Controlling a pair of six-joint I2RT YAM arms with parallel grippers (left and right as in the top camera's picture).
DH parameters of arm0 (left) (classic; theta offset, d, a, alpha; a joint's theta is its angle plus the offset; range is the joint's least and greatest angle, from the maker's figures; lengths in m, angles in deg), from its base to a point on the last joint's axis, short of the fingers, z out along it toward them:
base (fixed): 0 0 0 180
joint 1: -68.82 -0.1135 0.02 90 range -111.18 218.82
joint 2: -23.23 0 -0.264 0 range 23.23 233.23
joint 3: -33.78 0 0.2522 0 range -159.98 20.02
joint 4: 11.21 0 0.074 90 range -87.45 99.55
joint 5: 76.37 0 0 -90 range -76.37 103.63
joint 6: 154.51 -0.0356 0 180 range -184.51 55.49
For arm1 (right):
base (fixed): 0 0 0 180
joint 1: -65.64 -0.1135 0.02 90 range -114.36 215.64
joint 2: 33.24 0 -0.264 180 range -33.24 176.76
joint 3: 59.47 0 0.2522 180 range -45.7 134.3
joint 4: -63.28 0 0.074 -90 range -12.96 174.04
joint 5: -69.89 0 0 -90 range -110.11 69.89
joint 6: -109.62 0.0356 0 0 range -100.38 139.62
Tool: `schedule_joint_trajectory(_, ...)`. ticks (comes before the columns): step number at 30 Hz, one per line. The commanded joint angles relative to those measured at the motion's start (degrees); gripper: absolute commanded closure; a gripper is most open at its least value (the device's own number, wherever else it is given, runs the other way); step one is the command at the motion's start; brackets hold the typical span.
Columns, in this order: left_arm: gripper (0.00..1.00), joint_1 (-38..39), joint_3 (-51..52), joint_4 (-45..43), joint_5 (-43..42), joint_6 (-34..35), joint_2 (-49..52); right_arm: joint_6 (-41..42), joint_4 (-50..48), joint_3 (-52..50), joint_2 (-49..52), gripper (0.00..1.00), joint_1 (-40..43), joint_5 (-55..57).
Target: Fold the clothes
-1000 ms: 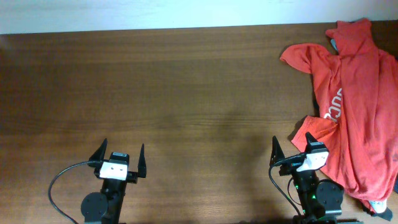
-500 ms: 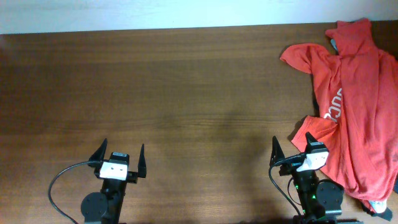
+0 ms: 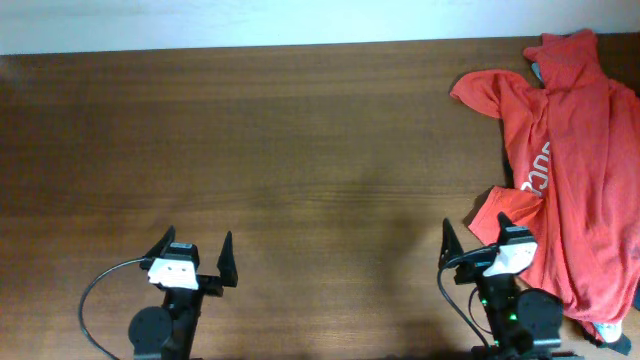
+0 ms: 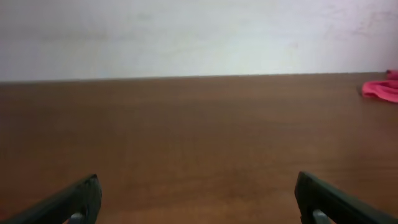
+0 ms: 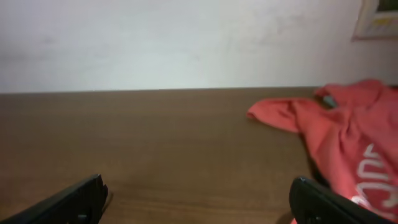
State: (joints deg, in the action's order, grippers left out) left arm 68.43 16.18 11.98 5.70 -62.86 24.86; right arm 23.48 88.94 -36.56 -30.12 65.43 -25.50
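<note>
A red T-shirt (image 3: 578, 170) with white lettering lies crumpled along the table's right side, from the far edge to near the front. It also shows in the right wrist view (image 5: 348, 143), and as a red sliver at the far right of the left wrist view (image 4: 380, 89). My right gripper (image 3: 476, 236) is open and empty at the front right, its right finger beside the T-shirt's lower fold. My left gripper (image 3: 197, 243) is open and empty at the front left, far from the garment.
The brown wooden table (image 3: 300, 150) spreads wide between and beyond the grippers. A pale wall runs behind its far edge (image 4: 186, 37). A small white and blue thing (image 3: 603, 333) peeks out under the T-shirt at the front right corner.
Both grippers have barely moved. The T-shirt has not moved.
</note>
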Motion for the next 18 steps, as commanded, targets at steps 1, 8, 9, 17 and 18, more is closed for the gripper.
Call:
schedule_joint_trajectory(1,0.01,0.3,-8.1,3.5,0.2,3.1,2.6,-0.2,4.2,8.7,4.5,0.01,-0.2,4.7)
schedule_joint_trajectory(8,0.01,0.3,-23.9,16.5,0.8,3.1,15.4,0.0,22.0,27.2,23.2,0.01,-0.1,12.0)
schedule_joint_trajectory(9,0.01,0.3,-26.3,18.8,0.9,3.1,17.8,0.3,25.4,29.8,26.3,0.01,-0.1,13.2)
schedule_joint_trajectory(17,0.01,0.3,-45.6,36.8,-1.0,3.0,37.7,7.8,41.1,44.1,48.2,0.01,0.0,17.7)
schedule_joint_trajectory(18,0.01,0.3,-49.0,38.9,-2.4,3.0,40.8,7.8,40.9,44.2,50.4,0.01,0.0,17.8)
